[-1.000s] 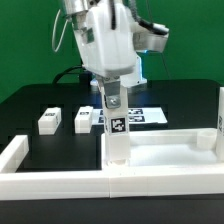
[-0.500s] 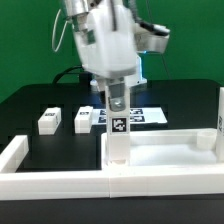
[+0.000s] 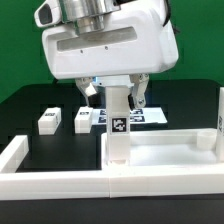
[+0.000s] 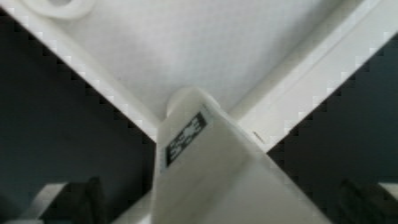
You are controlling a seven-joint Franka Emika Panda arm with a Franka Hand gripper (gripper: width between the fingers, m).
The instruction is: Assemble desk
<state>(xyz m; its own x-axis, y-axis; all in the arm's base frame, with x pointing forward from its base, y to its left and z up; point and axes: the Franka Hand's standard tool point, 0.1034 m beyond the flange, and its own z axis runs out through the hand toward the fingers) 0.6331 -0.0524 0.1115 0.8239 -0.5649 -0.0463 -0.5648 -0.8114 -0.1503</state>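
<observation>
The white square-section plastic leg point(image 3: 118, 138) with its black-and-white tag stands upright at a corner of the white rectangular plastic tabletop panel point(image 3: 165, 152) with a raised rim, directly beneath the claw point(image 3: 117, 100). The claw is spread wide, one finger on each side of the leg's top and clear of it, holding nothing. Two loose white tagged legs point(image 3: 48, 120) lie on the black table point(image 3: 30, 100), beside the claw toward the exterior view's left. The marker board point(image 3: 145, 116) lies just behind the claw.
</observation>
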